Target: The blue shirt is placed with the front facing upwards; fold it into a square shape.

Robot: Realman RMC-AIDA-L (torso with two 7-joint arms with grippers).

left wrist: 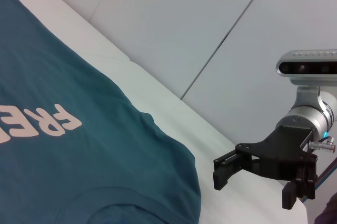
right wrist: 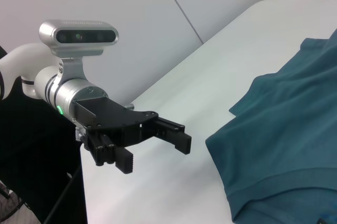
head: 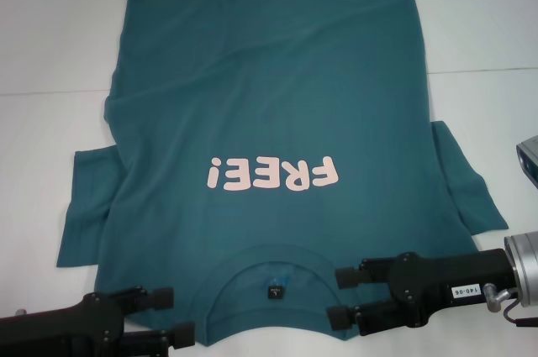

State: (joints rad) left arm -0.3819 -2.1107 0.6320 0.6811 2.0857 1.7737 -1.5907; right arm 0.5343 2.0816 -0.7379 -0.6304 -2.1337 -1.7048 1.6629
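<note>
We're looking down at the large teal-blue short-sleeved cotton shirt [head: 269,105] spread front-up across the smooth white table [head: 50,46], collar toward us and hem at the far side, and straight away we note what we can't fully see: the left sleeve is partly tucked under the body, and the small dark neck label [head: 275,291] is too tiny for us to read. The fabric looks soft and matte, with shallow wrinkles fanning through the upper body and a bunched fold along the left side; the pale pink "FREE!" lettering [head: 273,174] sits upside down to us, and the ribbed round collar [head: 269,258] curves in a clean arc below it. Now the arms: the left black two-fingered gripper [head: 168,317] hovers at the near left corner, fingers spread apart, tips well above the shoulder cloth, its arm cut off by the frame. The right black two-fingered gripper [head: 340,296] reaches in from the right on a silver wrist, fingers parted too, tips by the collar's right side, holding nothing. In the wrist views we see each opposite gripper hovering beside the table edge, jaws apart.
</note>
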